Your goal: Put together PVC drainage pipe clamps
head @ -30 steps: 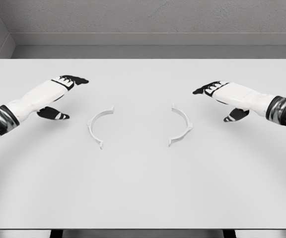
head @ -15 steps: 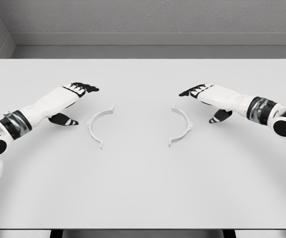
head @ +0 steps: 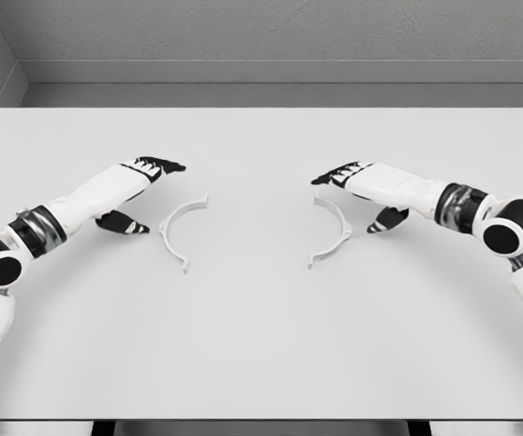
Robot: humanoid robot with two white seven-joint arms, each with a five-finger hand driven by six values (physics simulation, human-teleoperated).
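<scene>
Two white half-ring clamp pieces lie flat on the white table [head: 261, 345]. The left clamp half [head: 176, 228] curves open to the right, and the right clamp half [head: 334, 228] curves open to the left, with a wide gap between them. My left hand [head: 143, 193] hovers just left of the left half, fingers spread and thumb down, holding nothing. Over the upper end of the right half, my right hand [head: 357, 194] reaches in with its fingers extended and its thumb hanging beside the arc's outer edge; it holds nothing.
A grey wall and ledge [head: 261, 73] run behind the table's far edge. The table's front edge [head: 261, 420] is at the bottom of the view.
Both hands have moved inward toward the clamp halves. The right hand travelled farther and now sits over the right half's upper end. The clamp halves have not moved.
</scene>
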